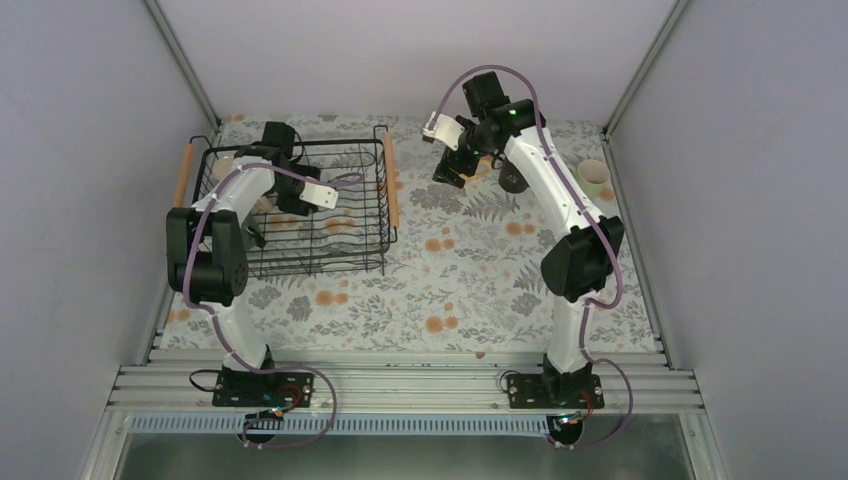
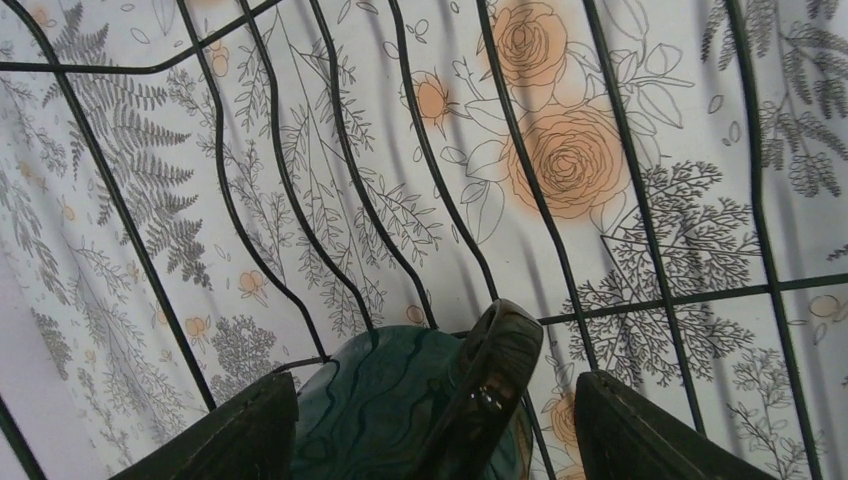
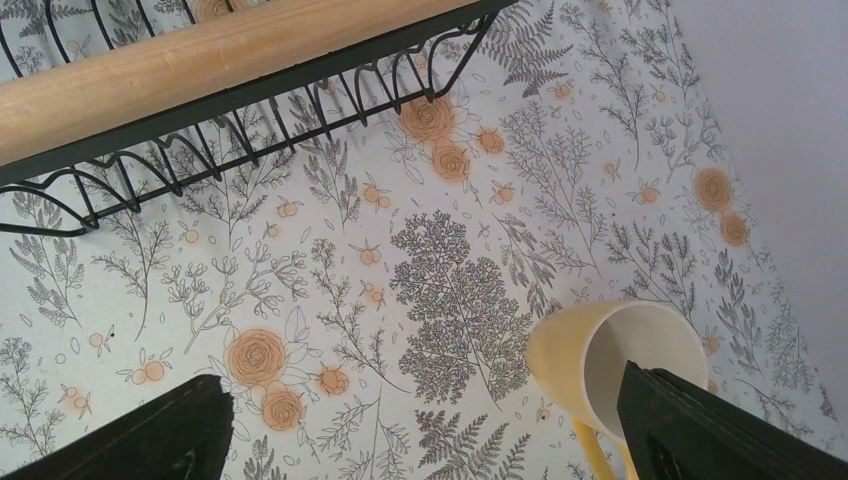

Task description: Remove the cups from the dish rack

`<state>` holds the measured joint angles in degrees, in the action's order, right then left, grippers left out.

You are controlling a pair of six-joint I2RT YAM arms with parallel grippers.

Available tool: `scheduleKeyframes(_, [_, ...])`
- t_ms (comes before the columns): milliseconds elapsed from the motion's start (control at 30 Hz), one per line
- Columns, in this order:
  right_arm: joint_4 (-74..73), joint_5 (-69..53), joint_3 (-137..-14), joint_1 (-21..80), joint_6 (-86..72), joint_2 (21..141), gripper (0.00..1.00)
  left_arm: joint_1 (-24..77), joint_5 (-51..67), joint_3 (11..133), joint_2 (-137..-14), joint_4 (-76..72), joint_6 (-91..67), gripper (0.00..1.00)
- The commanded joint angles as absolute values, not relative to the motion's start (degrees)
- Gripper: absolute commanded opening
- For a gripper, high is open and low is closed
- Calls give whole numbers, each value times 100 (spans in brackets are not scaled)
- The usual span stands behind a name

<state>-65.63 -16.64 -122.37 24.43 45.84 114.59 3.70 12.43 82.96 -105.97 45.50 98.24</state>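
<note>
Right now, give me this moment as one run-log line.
left gripper: open, near dark teal mug in dish rack | right gripper: open, above table near yellow mug | unloading: unfinished

We see a dark teal mug (image 2: 390, 410) with wavy streaks, a yellow mug (image 3: 565, 350), a black wire rack (image 1: 330, 262) with pale wooden handles (image 3: 200, 65), and white cloth (image 1: 470, 290) printed with grey ferns, orange roses.

Dish rack (image 1: 340, 262) at left on table (image 1: 450, 290), mug (image 2: 390, 400) inside it, another mug (image 1: 593, 177) far right
</note>
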Motion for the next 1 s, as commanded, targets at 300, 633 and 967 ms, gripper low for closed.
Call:
scheduleKeyframes(300, [-6458,-1655,-12174,2491,4641,11591,98,601,415,7831,-10983,4078,9971,48])
scheduleKeyframes(633, [-6525,-1676,-12142,2492,4627,11530,98,759,95,7691,-10815,4044,10005,43])
scheduleKeyframes(967, [-6420,-1721,-11812,2496,4599,11431,98,883,-1,7442,-10113,4194,10429,46])
